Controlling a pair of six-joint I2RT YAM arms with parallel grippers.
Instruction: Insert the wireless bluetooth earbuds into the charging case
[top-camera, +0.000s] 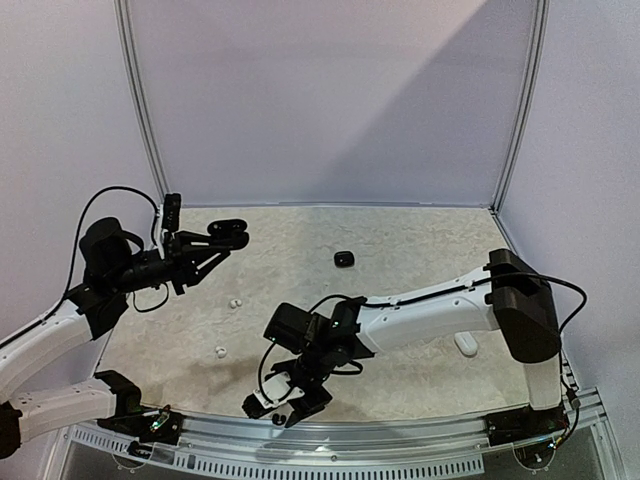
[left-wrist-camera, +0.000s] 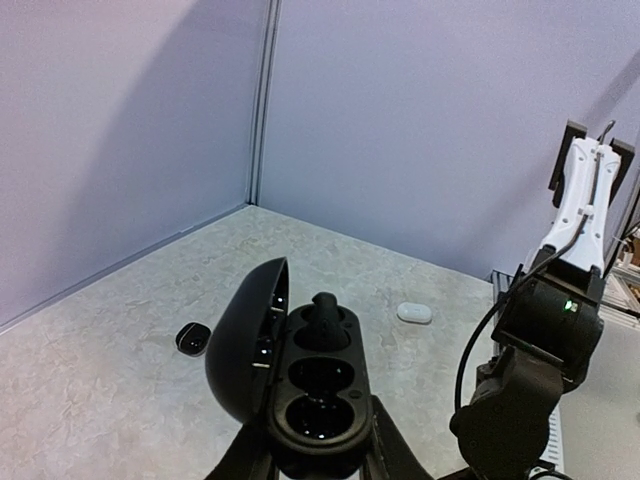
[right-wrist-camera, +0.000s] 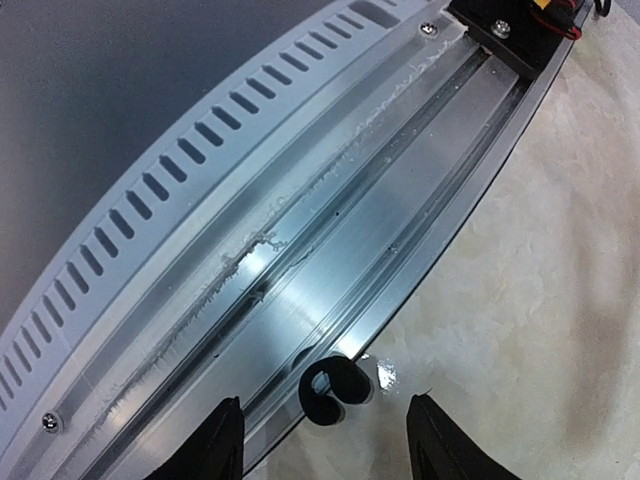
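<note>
Left pincer (left-wrist-camera: 320, 462) grips the open charging case (left-wrist-camera: 300, 370), one black earbud (left-wrist-camera: 323, 318) seated inside. Right pincer (right-wrist-camera: 325, 420) open, a loose black earbud (right-wrist-camera: 333, 388) between its fingers at the bench (right-wrist-camera: 560, 300) edge.

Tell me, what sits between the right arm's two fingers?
A black earbud, lying on the table beside the metal rail; the right wrist view shows it.

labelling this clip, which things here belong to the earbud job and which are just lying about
job: open black case, black earbud seated in it, loose black earbud, two white earbuds
lying about: closed white case, small black case, metal rail
</note>
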